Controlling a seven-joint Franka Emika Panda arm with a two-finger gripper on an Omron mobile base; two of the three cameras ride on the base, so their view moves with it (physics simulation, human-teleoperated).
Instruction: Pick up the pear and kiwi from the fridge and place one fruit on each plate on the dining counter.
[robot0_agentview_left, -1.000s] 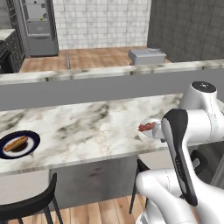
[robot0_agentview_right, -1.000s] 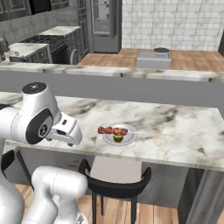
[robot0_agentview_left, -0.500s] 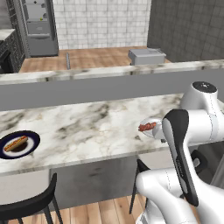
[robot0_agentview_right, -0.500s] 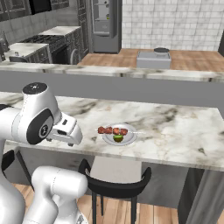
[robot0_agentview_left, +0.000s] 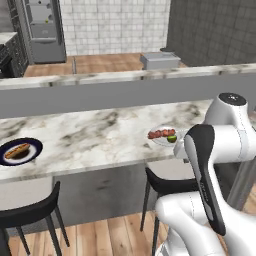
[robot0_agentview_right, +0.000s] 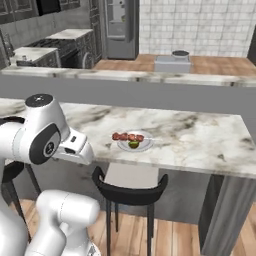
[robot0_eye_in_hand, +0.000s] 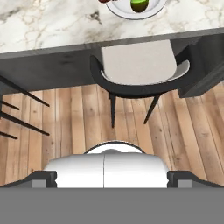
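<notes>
Your tool (robot0_eye_in_hand: 112, 178) is wide open and carries nothing: the two dark tips stand far apart at the bottom of the hand view. It is aimed down at the wooden floor (robot0_eye_in_hand: 65, 118) and the black chair (robot0_eye_in_hand: 139, 70) tucked under the bench (robot0_agentview_left: 90, 135).

The small lime-green fruit, which I take for the kiwi (robot0_eye_in_hand: 139, 5), sits on a pale plate (robot0_agentview_right: 145, 146) near the bench's near edge, beside a row of small red pieces. From the tool it lies forward and up, past the bench edge (the chair is directly between). It is too small to judge its long axis.

A navy-rimmed plate (robot0_agentview_left: 20, 151) lies well to the left on the same bench, holding something long and orange-brown, not a fruit I can name.

I can't pick out the pear. The fridge (robot0_agentview_left: 45, 25) stands far back and to the left, beyond the bench and the raised ledge, so reaching it likely means driving the base round.

No brands, labels or writing are readable.
</notes>
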